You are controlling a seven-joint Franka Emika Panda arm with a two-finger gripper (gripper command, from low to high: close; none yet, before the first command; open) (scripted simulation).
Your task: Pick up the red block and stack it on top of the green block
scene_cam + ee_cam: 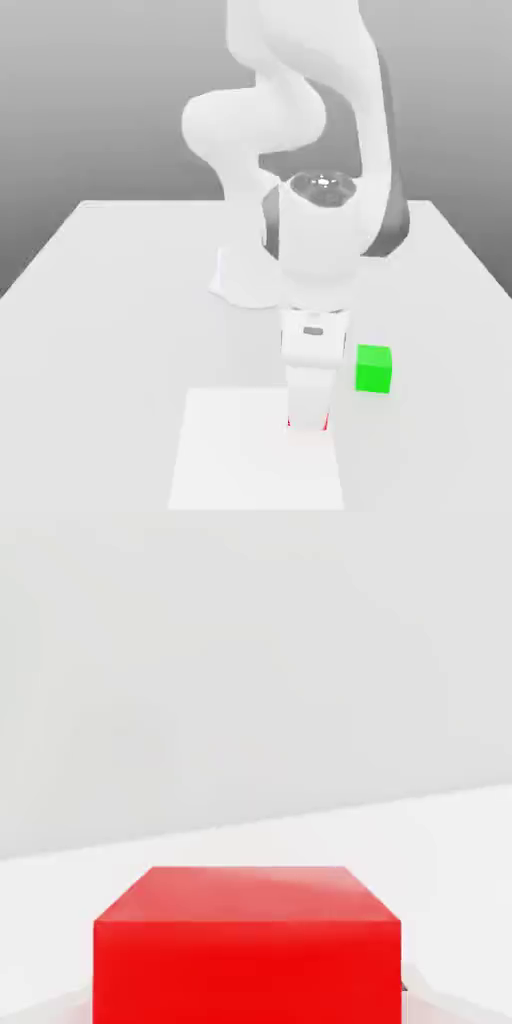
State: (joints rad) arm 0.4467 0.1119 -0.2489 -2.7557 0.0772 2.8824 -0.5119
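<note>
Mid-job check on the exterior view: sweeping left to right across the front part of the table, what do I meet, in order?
White square patch → gripper → green block. The red block is left out, as it overlaps the gripper.

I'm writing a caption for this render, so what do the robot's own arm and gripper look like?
The arm is glossy white, with smooth, rounded, bulging segments and dark grey parts around the wrist joint. The gripper has a white, boxy hand with a small dark mark on its front. I can make out no cables.
</note>
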